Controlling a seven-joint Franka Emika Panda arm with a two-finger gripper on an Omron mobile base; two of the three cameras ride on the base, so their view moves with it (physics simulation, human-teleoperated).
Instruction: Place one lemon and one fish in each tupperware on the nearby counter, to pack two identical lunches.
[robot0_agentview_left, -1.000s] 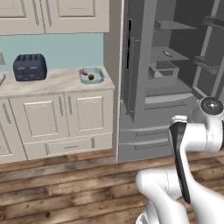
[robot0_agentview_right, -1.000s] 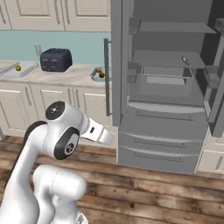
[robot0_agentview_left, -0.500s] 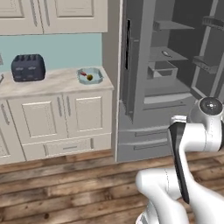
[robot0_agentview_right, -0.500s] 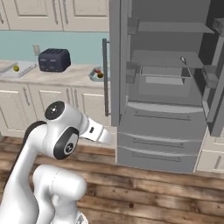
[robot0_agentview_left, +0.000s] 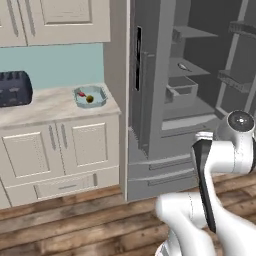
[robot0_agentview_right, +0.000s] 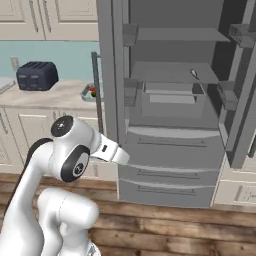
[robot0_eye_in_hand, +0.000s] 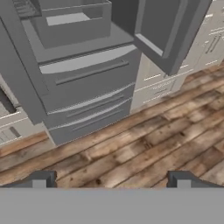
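Wooden flooring and lower fridge drawers are being faced by the jaws, spread wide and holding nothing. One tupperware, holding a lemon and fish, is sitting on the tabletop; fetching the next item from the open fridge is judged next.

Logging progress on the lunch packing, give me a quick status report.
Gripper open, empty, facing the wood floor before the open fridge. Blue-grey tupperware on the counter holds a lemon and a fish. Nothing blocking.

The toaster is cut off at the left edge; the small thing on the upper-right fridge shelf is too small to tell.
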